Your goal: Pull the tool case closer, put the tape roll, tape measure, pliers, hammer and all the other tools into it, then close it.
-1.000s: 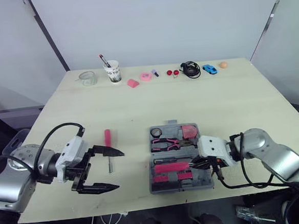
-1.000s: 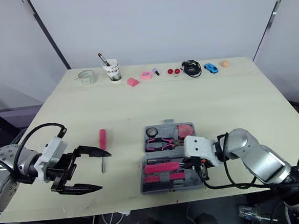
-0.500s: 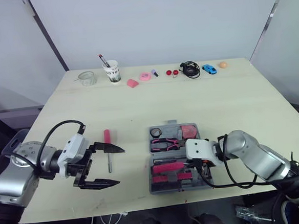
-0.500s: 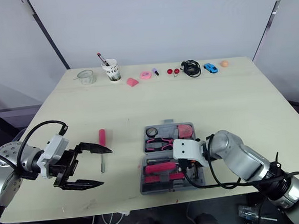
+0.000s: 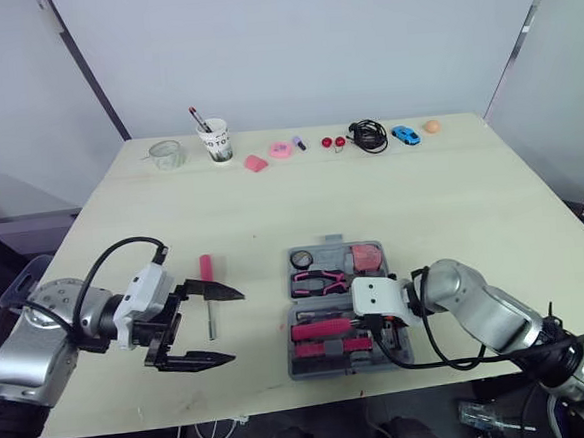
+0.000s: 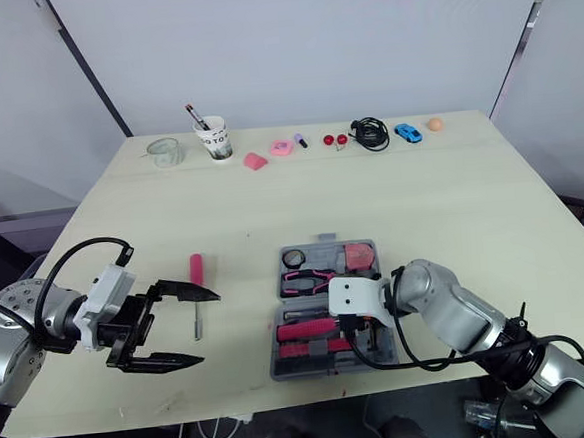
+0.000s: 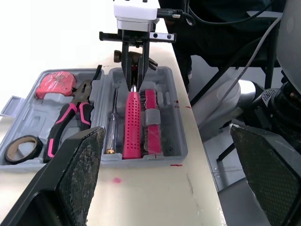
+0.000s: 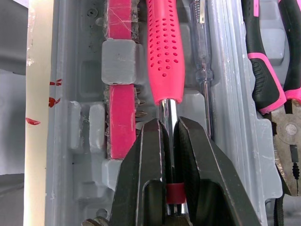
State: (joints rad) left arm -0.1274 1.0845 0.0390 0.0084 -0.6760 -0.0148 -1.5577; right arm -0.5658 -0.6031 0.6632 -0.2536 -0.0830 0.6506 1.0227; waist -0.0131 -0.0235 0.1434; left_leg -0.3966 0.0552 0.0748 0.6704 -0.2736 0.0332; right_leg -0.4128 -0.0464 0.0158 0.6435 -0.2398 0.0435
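right gripper (image 8: pixel 168 126): fingers clamped on the hammer (image 8: pixel 164 52) shaft. hammer lies in the open tool case (image 7: pixel 165 101), near the table (image 5: pixel 271 210) front edge. left gripper (image 5: pixel 235 326): fingers wide apart over bare table, just beside the screwdriver (image 5: pixel 208 293), well apart from the case.

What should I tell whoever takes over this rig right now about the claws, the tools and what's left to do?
Left claw: open, holding nothing, hovering above the table beside the pink-handled screwdriver.
Right claw: shut on the hammer at its metal shaft; the hammer lies in the open tool case.
Done: tape roll, pliers and tape measure are in the case.
Left: release the hammer, load the pink-handled screwdriver, close the case.
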